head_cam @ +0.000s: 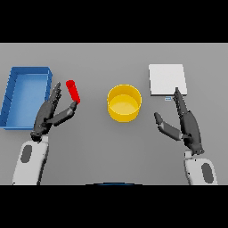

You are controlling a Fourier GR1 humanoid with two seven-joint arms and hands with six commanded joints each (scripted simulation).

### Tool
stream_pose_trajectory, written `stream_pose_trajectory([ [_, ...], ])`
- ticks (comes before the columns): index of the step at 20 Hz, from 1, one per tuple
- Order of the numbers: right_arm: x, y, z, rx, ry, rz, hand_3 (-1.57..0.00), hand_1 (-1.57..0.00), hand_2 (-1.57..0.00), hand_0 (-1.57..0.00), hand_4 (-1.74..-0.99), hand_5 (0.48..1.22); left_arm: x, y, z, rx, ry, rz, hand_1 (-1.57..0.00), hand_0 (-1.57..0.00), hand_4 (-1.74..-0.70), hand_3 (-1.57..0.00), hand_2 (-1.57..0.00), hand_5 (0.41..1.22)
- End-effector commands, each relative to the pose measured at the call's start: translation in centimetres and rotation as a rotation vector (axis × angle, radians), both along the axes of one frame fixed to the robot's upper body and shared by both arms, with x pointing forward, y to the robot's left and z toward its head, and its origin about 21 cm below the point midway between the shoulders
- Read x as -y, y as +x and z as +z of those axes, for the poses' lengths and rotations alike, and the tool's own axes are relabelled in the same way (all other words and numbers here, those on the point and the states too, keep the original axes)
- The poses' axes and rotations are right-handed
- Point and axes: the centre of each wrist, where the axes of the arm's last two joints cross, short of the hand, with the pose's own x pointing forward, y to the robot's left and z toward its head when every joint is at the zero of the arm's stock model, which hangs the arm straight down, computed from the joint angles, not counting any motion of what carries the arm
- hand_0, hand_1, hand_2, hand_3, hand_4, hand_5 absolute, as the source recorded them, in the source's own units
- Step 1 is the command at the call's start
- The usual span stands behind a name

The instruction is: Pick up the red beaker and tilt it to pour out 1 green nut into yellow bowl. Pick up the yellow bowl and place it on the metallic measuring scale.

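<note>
Bowl (124, 103) at centre of table (98, 147). Left of bowl: beaker (73, 91), tilted, beside left hand (48, 115); farther left, tray (24, 95). Right of bowl and slightly behind: scale (167, 79). Right, nearer: right hand (186, 125).

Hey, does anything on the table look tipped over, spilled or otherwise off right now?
Only the red beaker stands out: it leans at a slant by the left hand, near its thumb. The yellow bowl sits upright and no spill shows.

You have a tilted red beaker (73, 91) left, a round yellow bowl (124, 103) centre, and a flat pale scale (167, 79) right.
</note>
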Motion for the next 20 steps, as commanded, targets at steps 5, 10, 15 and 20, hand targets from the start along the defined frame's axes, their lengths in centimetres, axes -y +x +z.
stream_pose_trajectory([
  [5, 0.4, -0.2, -0.4, 0.008, -0.008, 0.0, 0.0, 0.0, 0.0, 0.0, -1.222, 0.626, 0.8, 2.9, -0.3, 0.024, -0.004, -0.04, 0.0, 0.0, -1.19, 0.0, 0.0, 0.641],
  [10, 0.4, -0.4, -0.1, 0.016, 0.006, 0.005, 0.0, 0.0, 0.0, 0.0, -1.226, 0.631, 1.3, 5.0, -0.2, 0.019, 0.05, -0.039, 0.0, 0.0, -1.2, 0.0, 0.0, 0.661],
  [15, 0.4, -0.3, 0.2, 0.001, 0.01, -0.002, 0.0, 0.0, 0.0, 0.0, -1.24, 0.639, 2.4, 6.8, -0.8, 0.0, 0.055, -0.03, 0.0, 0.0, -1.21, 0.0, 0.0, 0.673],
  [20, 0.5, -0.3, 0.1, -0.009, 0.014, -0.013, 0.0, 0.0, 0.0, 0.0, -1.246, 0.645, 2.7, 7.8, -1.6, 0.048, -0.038, -0.017, 0.0, 0.0, -1.29, 0.0, 0.0, 0.708],
])
